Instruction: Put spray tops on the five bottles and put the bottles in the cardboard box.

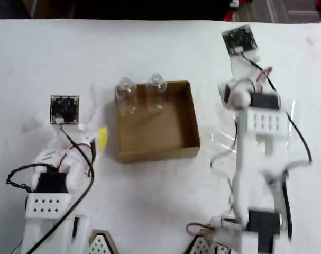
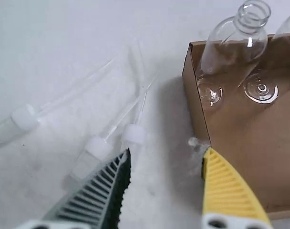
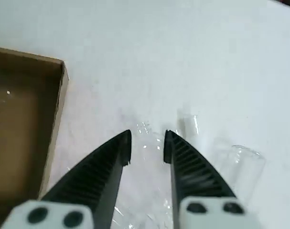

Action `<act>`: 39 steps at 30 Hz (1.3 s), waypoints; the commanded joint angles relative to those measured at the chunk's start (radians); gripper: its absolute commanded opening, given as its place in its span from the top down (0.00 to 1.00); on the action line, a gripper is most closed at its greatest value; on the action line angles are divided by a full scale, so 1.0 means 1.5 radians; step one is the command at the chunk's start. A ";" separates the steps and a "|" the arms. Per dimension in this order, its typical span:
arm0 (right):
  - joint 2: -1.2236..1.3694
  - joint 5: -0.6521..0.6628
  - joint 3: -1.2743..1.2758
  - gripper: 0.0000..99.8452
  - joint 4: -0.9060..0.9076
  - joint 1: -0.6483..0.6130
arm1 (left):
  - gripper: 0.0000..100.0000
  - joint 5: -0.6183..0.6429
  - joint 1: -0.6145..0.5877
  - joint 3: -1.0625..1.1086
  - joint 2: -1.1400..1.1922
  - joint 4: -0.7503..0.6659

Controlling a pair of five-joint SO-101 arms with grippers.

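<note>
Left end effector, fingers wide apart, hangs over the white tabletop just beside the brown cardboard box, near three white spray tops with thin clear tubes. Two clear, uncapped bottles stand upright side by side inside the box at one wall. Right end effector, black fingers narrowly apart, hangs over more clear bottles lying on the tabletop, too glassy to count surely.

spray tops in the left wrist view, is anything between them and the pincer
Nothing visible does. The open left pincer sits right by the spray tops, which lie on bare table beside the cardboard box.
</note>
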 commanded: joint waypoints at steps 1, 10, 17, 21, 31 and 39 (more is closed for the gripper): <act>0.184 0.044 -0.199 0.84 0.075 0.020 | 0.77 0.002 0.002 -0.003 -0.015 -0.016; 0.463 0.178 -0.471 0.79 0.233 0.020 | 0.77 0.002 0.002 0.005 -0.015 -0.036; 0.622 0.244 -0.636 0.79 0.320 0.023 | 0.77 0.001 0.002 0.005 -0.015 -0.036; 0.690 0.258 -0.727 0.79 0.365 0.019 | 0.77 0.001 -0.001 0.005 -0.015 -0.035; 0.798 0.292 -0.897 0.79 0.459 0.031 | 0.77 0.001 -0.029 0.005 -0.015 -0.038; 0.839 0.295 -0.927 0.88 0.468 0.036 | 0.77 0.002 -0.029 0.005 -0.015 -0.038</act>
